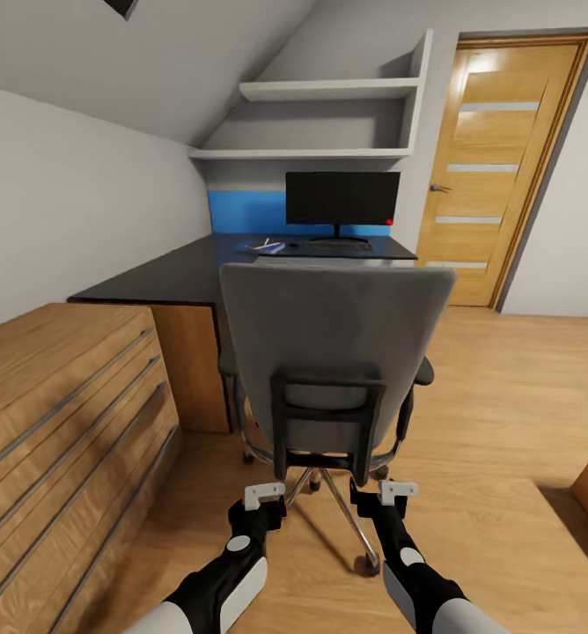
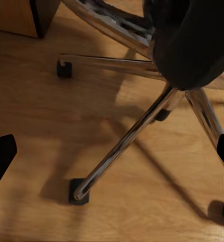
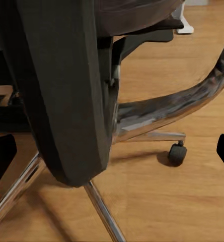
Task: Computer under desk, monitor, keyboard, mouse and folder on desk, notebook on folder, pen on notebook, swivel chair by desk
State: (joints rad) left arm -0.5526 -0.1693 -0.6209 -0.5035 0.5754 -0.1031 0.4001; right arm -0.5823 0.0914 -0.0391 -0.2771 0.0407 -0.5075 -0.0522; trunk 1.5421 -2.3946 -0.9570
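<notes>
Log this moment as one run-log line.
swivel chair: faces desk | left gripper: open, empty | right gripper: open, empty | monitor: on desk

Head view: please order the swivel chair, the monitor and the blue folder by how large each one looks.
1. swivel chair, largest, because it is nearest the camera.
2. monitor.
3. folder, smallest, far back on the desk.

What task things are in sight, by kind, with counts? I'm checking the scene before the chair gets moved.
Swivel chair: 1
Desk: 1
Monitor: 1
Keyboard: 1
Blue folder: 1
Grippers: 2, left, right
Total: 7
</notes>
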